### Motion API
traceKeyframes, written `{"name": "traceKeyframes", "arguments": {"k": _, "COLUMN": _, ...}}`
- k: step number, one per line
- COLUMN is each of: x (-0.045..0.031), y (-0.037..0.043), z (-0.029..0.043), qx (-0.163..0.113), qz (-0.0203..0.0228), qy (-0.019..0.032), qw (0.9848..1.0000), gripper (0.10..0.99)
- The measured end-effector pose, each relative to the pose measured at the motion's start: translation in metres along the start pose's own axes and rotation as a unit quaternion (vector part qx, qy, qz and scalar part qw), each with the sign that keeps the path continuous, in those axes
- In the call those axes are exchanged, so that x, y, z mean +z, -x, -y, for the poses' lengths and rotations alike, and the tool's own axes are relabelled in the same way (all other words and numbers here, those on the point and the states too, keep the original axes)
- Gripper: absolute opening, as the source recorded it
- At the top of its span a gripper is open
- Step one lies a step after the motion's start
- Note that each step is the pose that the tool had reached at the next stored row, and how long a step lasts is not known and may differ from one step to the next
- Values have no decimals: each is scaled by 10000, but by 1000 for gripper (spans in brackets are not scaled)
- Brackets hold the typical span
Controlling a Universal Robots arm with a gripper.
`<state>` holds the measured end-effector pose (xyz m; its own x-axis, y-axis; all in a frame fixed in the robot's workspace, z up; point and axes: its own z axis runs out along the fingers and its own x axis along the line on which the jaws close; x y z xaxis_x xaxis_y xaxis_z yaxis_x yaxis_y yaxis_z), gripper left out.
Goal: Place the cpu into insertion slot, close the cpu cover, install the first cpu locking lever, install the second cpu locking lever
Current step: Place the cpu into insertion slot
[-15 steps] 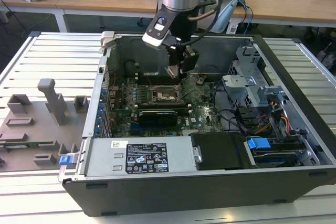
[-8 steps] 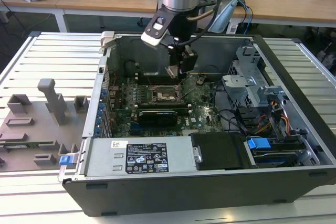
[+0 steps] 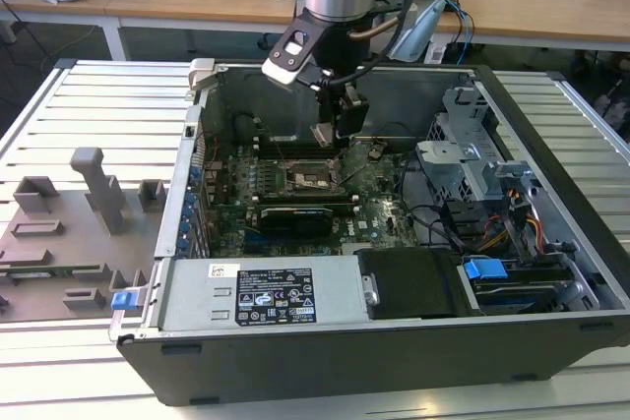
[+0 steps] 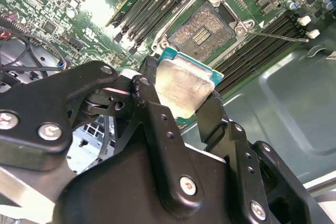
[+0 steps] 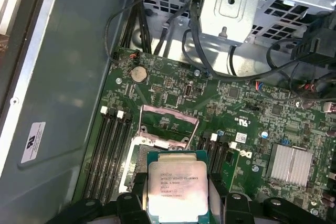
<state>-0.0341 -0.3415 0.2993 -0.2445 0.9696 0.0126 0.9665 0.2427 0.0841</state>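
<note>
cpu (image 4: 184, 85) gripped by its edges in closed jaws, held just above the bare insertion slot (image 4: 202, 30) on the green motherboard (image 5: 252, 129), not yet seated, cpu cover (image 5: 169, 110) flipped open beside the slot.

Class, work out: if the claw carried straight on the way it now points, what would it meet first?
The claw, holding the cpu, would probably reach the insertion slot first; depth is unclear.
</note>
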Motion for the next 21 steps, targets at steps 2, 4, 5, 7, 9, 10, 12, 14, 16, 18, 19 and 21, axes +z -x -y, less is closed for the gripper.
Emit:
{"name": "traceKeyframes", "arguments": {"k": 2, "x": 0, "y": 0, "z": 0, "qx": 67, "qz": 6, "qy": 1, "qw": 10000, "gripper": 545}}
{"name": "traceKeyframes", "arguments": {"k": 4, "x": 0, "y": 0, "z": 0, "qx": 137, "qz": 11, "qy": 2, "qw": 9999, "gripper": 545}}
{"name": "traceKeyframes", "arguments": {"k": 5, "x": 0, "y": 0, "z": 0, "qx": 172, "qz": 15, "qy": 2, "qw": 9999, "gripper": 545}}
{"name": "traceKeyframes", "arguments": {"k": 7, "x": 0, "y": 0, "z": 0, "qx": 244, "qz": 20, "qy": 3, "qw": 9997, "gripper": 545}}
{"name": "traceKeyframes", "arguments": {"k": 9, "x": 0, "y": 0, "z": 0, "qx": 313, "qz": 27, "qy": 4, "qw": 9995, "gripper": 545}}
{"name": "traceKeyframes", "arguments": {"k": 10, "x": 0, "y": 0, "z": 0, "qx": 357, "qz": 30, "qy": 4, "qw": 9994, "gripper": 545}}
{"name": "traceKeyframes", "arguments": {"k": 12, "x": 0, "y": 0, "z": 0, "qx": 429, "qz": 36, "qy": 5, "qw": 9991, "gripper": 545}}
{"name": "traceKeyframes", "arguments": {"k": 14, "x": 0, "y": 0, "z": 0, "qx": 487, "qz": 41, "qy": 6, "qw": 9988, "gripper": 545}}
{"name": "traceKeyframes", "arguments": {"k": 16, "x": 0, "y": 0, "z": 0, "qx": 590, "qz": 50, "qy": 7, "qw": 9982, "gripper": 545}}
{"name": "traceKeyframes", "arguments": {"k": 18, "x": 0, "y": 0, "z": 0, "qx": 669, "qz": 56, "qy": 8, "qw": 9977, "gripper": 545}}
{"name": "traceKeyframes", "arguments": {"k": 19, "x": 1, "y": 0, "z": 0, "qx": 700, "qz": 59, "qy": 9, "qw": 9975, "gripper": 545}}
{"name": "traceKeyframes", "arguments": {"k": 21, "x": 0, "y": 0, "z": 0, "qx": 756, "qz": 64, "qy": 9, "qw": 9971, "gripper": 545}}
